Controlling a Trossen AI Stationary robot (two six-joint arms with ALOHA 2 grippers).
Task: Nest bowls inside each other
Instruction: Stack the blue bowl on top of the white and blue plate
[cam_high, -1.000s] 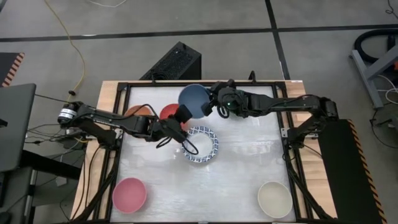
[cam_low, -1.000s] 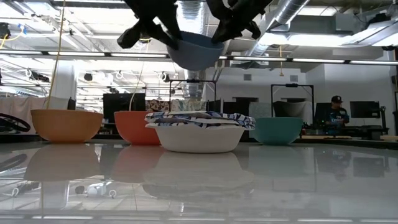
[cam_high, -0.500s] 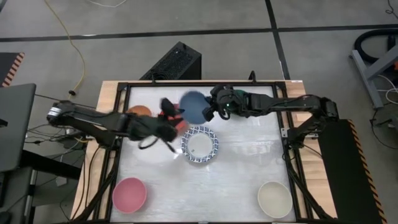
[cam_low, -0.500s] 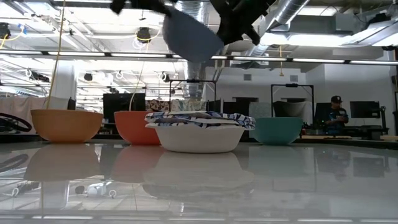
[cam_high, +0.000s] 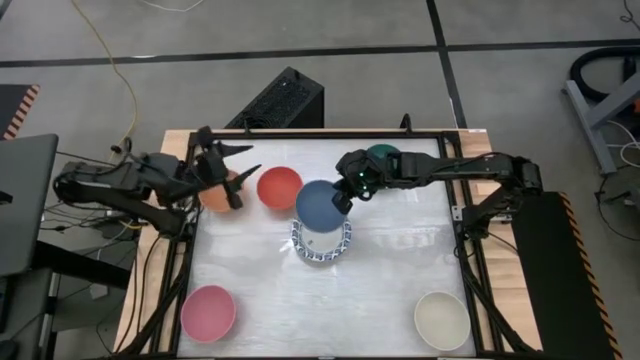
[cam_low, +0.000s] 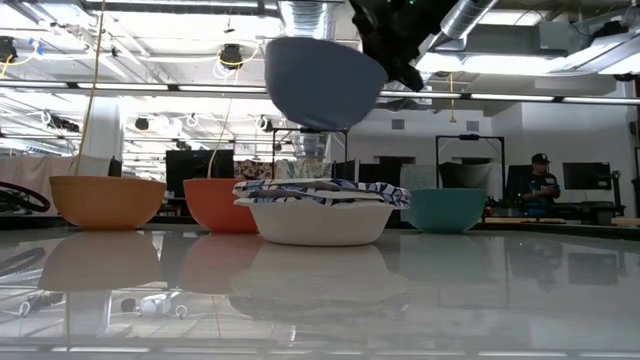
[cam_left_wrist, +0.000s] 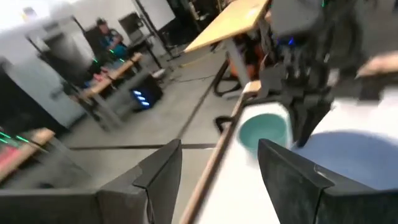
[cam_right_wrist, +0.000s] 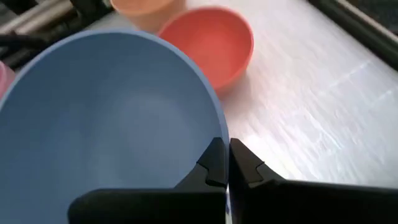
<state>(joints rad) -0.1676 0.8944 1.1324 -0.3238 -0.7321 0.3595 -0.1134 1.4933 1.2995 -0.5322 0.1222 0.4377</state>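
My right gripper (cam_high: 345, 196) is shut on a plain blue bowl (cam_high: 320, 204), which hangs tilted above the white bowls with blue patterned rims (cam_high: 322, 250), stacked at the table's middle (cam_low: 320, 212). My left gripper (cam_high: 236, 172) stands open and empty at the far left, above the orange bowl (cam_high: 213, 193). The red bowl (cam_high: 279, 188) rests on its base beside the orange one. A dark green bowl (cam_high: 384, 154) stands at the far edge under my right arm. My right gripper pinches the blue bowl's rim (cam_right_wrist: 219, 127) on its right side, one finger inside the bowl and one outside. The fingers (cam_right_wrist: 214, 163) come from the table's right, slanting down. The bowl (cam_low: 322, 85) is lifted clear and tilted above the patterned bowls.
A pink bowl (cam_high: 208, 312) sits at the near left corner and a cream bowl (cam_high: 442, 320) at the near right. A black frame rail (cam_high: 320, 134) runs round the table. A person (cam_low: 541, 178) sits far off in the room behind.
My left gripper has let go of the blue bowl, opened, rolled, and drawn back up toward the table's left edge. My right gripper has tipped downward and carried the blue bowl toward the near edge, over the patterned bowls; the bowl now hangs tilted.
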